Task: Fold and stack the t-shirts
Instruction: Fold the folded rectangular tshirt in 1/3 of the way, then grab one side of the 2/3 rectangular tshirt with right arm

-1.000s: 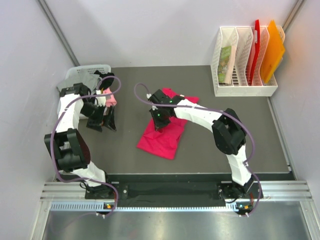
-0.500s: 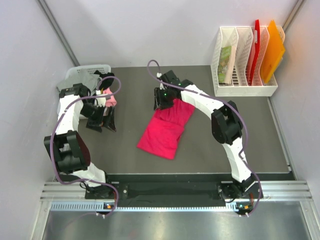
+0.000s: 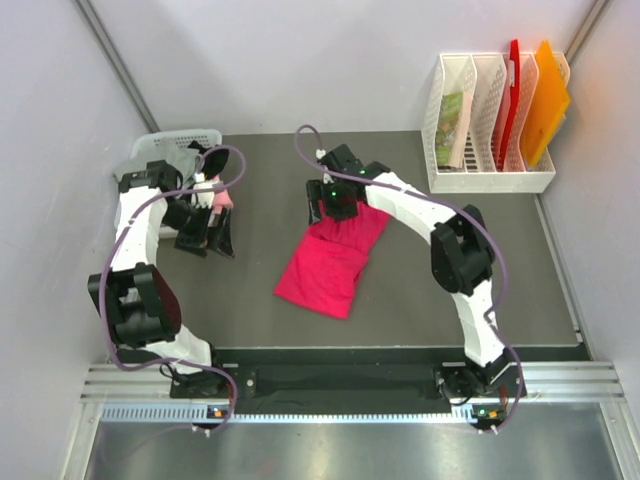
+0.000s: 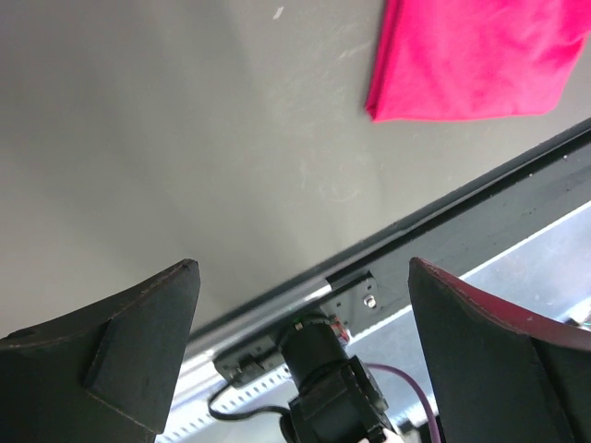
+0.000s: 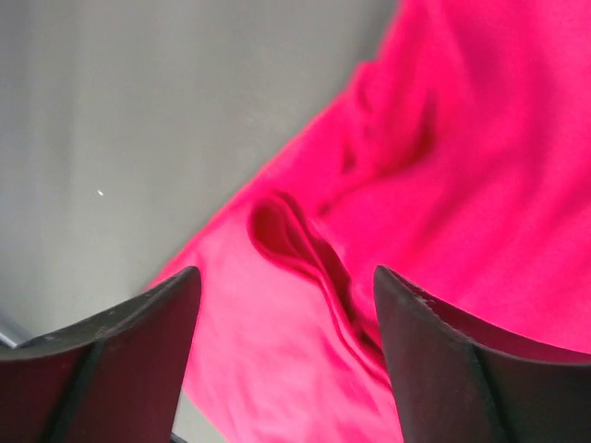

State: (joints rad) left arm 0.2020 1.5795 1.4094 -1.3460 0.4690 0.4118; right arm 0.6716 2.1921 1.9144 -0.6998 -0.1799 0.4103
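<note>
Crimson t-shirt (image 3: 328, 272) lies part-folded mid-bench (image 3: 250, 200). Right tool (image 5: 282, 277) hangs wide and empty over its rumpled far edge; left tool (image 4: 300, 268) is wide and idle, well aside. Recommend flattening that edge before the next fold.

Crimson t-shirt (image 3: 330, 265) folded flat at centre, grey t-shirt (image 3: 172, 158) bunched far left

Mid-table (image 3: 255, 295): shirt (image 3: 328, 265), lying flat. Over shirt's far end: right gripper (image 3: 325, 212). Far left corner: basket (image 3: 185, 138), with pile of shirts (image 3: 165, 160) inside. Just right of basket, above bare table: left gripper (image 3: 207, 245), well apart from shirt. Far right corner: file rack (image 3: 490, 182), with folders (image 3: 535, 100) upright in right-hand slots.
</note>
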